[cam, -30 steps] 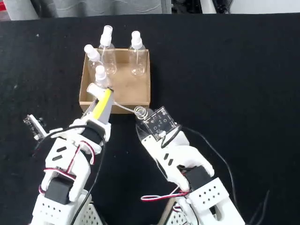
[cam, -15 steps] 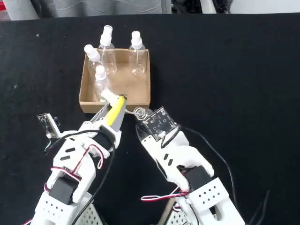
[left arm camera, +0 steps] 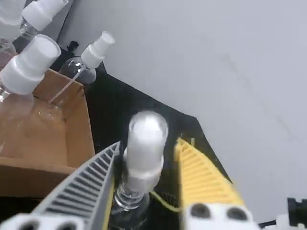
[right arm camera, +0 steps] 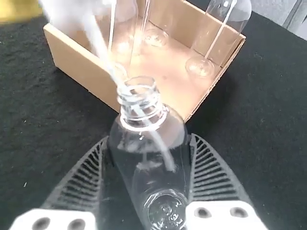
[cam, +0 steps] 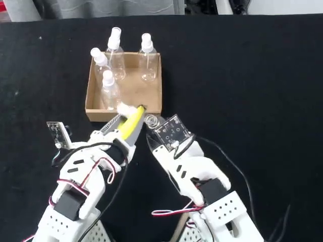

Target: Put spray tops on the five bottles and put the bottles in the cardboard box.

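Four topped bottles (cam: 109, 89) stand in the cardboard box (cam: 132, 93), far left. Just near its front wall, the left gripper (left arm camera: 146, 153) clamps a spray top (left arm camera: 144, 136) — its tube dips into the open bottle (right arm camera: 146, 139), which the right gripper (right arm camera: 148, 158) grips.

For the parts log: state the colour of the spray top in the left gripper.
White; the left wrist view shows the spray top best.

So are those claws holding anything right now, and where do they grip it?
Left gripper pinches a spray top by its sides; right gripper clamps the clear bottle around its body.
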Robot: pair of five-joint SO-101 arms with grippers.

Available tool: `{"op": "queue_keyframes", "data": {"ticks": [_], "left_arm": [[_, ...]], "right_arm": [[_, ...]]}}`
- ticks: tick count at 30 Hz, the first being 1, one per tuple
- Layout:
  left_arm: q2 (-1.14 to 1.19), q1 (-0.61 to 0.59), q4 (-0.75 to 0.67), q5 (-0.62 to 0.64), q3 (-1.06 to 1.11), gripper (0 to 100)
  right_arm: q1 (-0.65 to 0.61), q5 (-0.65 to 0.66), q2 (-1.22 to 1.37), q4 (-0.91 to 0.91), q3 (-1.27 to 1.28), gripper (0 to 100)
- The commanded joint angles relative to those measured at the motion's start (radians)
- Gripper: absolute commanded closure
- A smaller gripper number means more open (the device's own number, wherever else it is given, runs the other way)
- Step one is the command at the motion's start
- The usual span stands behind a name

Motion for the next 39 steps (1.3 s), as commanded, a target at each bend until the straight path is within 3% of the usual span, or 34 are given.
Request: {"op": "queue_keyframes", "data": {"ticks": [1, 13, 23, 35, 39], "left_arm": [[-0.002, 0.019, -0.008, -0.008, -0.01, 80], [-0.006, 0.012, -0.009, 0.002, -0.016, 85], [-0.008, -0.079, -0.017, 0.124, -0.044, 85], [-0.009, -0.091, -0.012, 0.126, -0.044, 85], [-0.009, -0.091, -0.011, 0.121, -0.041, 85]], "right_arm": [[-0.015, 0.006, -0.035, 0.005, -0.016, 90.3], [-0.015, 0.008, -0.035, 0.008, -0.018, 90.3], [-0.011, 0.006, -0.035, 0.006, -0.019, 90.3], [-0.006, -0.002, -0.035, 0.005, -0.033, 90.3], [-0.006, -0.066, -0.061, 0.005, -0.033, 90.3]]}}
